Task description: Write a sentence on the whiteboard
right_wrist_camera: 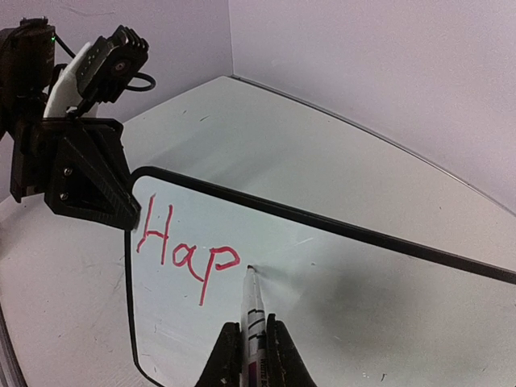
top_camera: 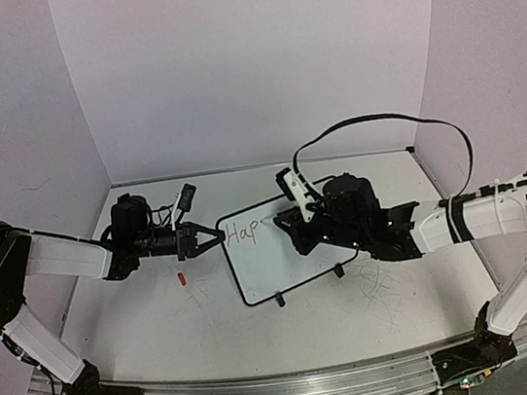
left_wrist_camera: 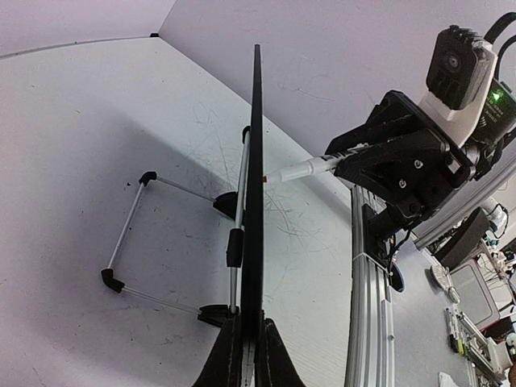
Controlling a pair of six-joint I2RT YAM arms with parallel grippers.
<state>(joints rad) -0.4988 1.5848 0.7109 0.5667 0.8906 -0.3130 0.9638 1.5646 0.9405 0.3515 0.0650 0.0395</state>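
Note:
The whiteboard [top_camera: 278, 266] stands tilted on its wire legs at the table's middle. My left gripper [top_camera: 212, 239] is shut on its left edge; in the left wrist view the board [left_wrist_camera: 256, 161] runs edge-on out of the closed left gripper [left_wrist_camera: 248, 324]. The sentence [right_wrist_camera: 181, 250] reads "Hap" in red at the board's upper left [top_camera: 244, 230]. My right gripper [right_wrist_camera: 250, 324] is shut on a white marker [right_wrist_camera: 254, 302], whose tip touches the board just right of the "p". From the left wrist view the marker [left_wrist_camera: 302, 169] meets the board's face.
A small red marker cap [top_camera: 183, 278] lies on the table left of the board. The board's wire stand [left_wrist_camera: 129, 234] spreads out behind it. White walls enclose the back and sides. An aluminium rail [top_camera: 271, 393] runs along the near edge.

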